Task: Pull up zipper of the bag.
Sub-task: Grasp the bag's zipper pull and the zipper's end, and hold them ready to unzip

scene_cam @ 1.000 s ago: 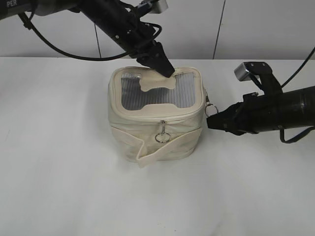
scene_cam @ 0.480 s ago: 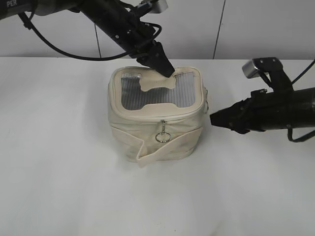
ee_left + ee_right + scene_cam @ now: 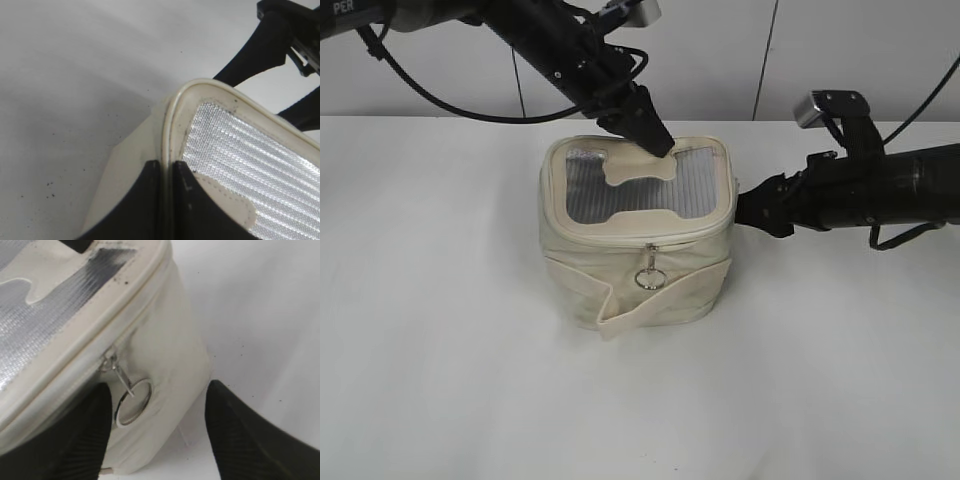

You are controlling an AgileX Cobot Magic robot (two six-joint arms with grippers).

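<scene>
Zipper (image 3: 620, 236) track runs round the lid rim of the bag (image 3: 636, 270), which I see standing upright at the middle of the white table (image 3: 440, 350). One silver slider with its ring pull (image 3: 649, 278) hangs at the middle of the near face, above the folded strap band (image 3: 650, 305). A second ring pull (image 3: 133, 401) hangs on the bag's right side.

My left gripper (image 3: 655, 140) comes down from the far left, its fingers (image 3: 142, 210) pressed together on the far rim of the lid beside the grey mesh window (image 3: 620, 195).

My right gripper (image 3: 157, 430) reaches in from the right at the bag's right side. Its fingers (image 3: 240, 435) stand apart, with the second ring pull between them; neither finger touches the ring.
</scene>
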